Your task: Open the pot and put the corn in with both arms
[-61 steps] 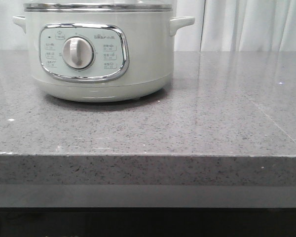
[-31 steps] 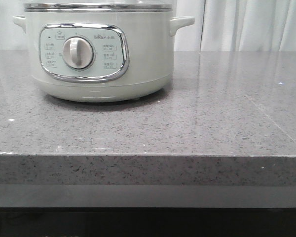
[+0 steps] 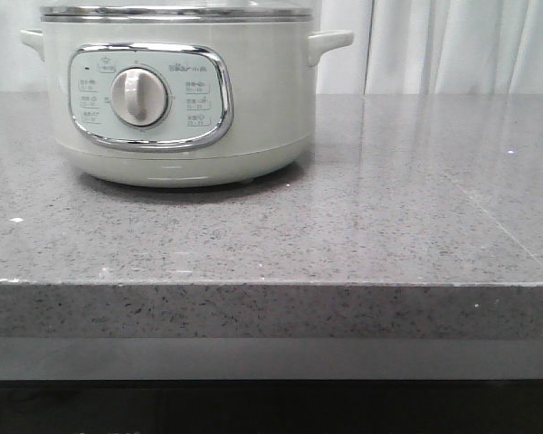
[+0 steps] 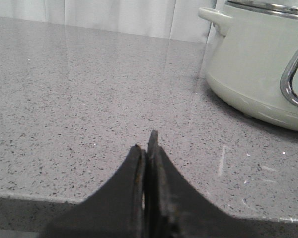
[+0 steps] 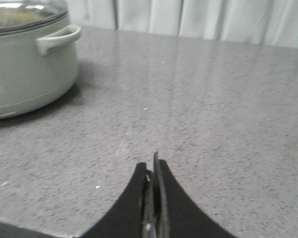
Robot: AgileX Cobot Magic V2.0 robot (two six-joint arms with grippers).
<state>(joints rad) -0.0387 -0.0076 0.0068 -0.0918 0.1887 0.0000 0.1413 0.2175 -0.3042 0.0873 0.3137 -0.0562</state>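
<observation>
On the counter: the pot [image 3: 176,95] stands left of centre in the front view, on the grey speckled stone counter [image 3: 344,235], close to the white curtain [image 3: 452,45] behind it.
Pot body: round, pale grey-green, with one side handle [image 3: 330,42] sticking out on its right and another on its left.
Control panel: a chrome-framed panel [image 3: 149,97] faces the front camera, with a round dial [image 3: 138,97] at its middle and small printed labels around it, too small to read.
Lid: a metal-rimmed lid [image 3: 176,12] sits on the pot, closed; the right wrist view shows it as clear glass [image 5: 20,15] with something pale and yellowish, blurred, beneath it.
Corn: not visible in any view.
Left gripper [image 4: 148,148]: low over the near edge of the counter, to the left of the pot and well apart from it; its two dark fingers are pressed together with nothing between them.
Right gripper [image 5: 151,171]: low over the near part of the counter, to the right of the pot and well apart from it; its fingers meet tip to tip and hold nothing.
Counter edge: a thick front edge [image 3: 271,312] runs straight across the front view, with a plain grey band below it.
</observation>
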